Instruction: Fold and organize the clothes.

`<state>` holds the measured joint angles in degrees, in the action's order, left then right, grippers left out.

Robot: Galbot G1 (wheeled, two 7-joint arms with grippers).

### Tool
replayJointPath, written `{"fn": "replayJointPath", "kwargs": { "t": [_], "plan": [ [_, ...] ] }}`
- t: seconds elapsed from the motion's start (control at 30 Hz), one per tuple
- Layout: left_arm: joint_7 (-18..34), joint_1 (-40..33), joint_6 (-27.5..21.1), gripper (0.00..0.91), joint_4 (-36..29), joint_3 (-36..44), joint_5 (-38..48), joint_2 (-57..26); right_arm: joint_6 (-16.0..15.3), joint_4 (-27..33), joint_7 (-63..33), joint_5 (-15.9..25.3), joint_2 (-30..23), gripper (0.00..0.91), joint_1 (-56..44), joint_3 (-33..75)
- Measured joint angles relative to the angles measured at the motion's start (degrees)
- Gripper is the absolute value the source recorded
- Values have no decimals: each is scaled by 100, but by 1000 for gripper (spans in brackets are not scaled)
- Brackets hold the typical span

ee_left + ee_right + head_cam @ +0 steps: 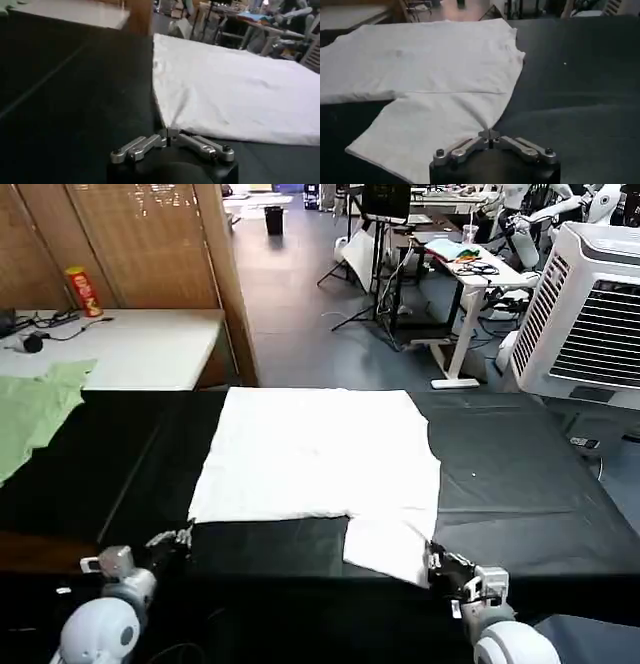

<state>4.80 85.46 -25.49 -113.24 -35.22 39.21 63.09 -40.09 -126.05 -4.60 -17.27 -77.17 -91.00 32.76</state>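
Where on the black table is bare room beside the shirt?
Bare black table right of the white T-shirt, and between it and the green garment. Crowded at the near edge, where the left gripper and right gripper pinch cloth.

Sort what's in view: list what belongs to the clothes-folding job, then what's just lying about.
Job:
- white T-shirt, spread on the black table
- left claw, shut on the shirt's near left corner
- right claw, shut on the shirt's near right sleeve

Lying about:
- light green garment
- red and yellow can
- white fan unit
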Motion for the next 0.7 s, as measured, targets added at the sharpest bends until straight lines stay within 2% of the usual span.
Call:
{"fn": "replayJointPath", "kwargs": {
  "t": [0.23,0.43,0.6,0.7],
  "plan": [
    [61,247,8,0,-323,-117,-131,56,-200,-537,-182,25,-39,0,-410,112],
    [134,723,47,0,-736,-395,-129,105,-181,-862,-142,10,46,0,-750,204],
    [151,1360,119,0,-1128,-702,-55,162,-103,-869,-130,-9,87,0,-751,217],
    [181,1667,140,0,-1336,-877,9,215,148,-814,-55,-144,113,0,-686,271]
  ]
}}
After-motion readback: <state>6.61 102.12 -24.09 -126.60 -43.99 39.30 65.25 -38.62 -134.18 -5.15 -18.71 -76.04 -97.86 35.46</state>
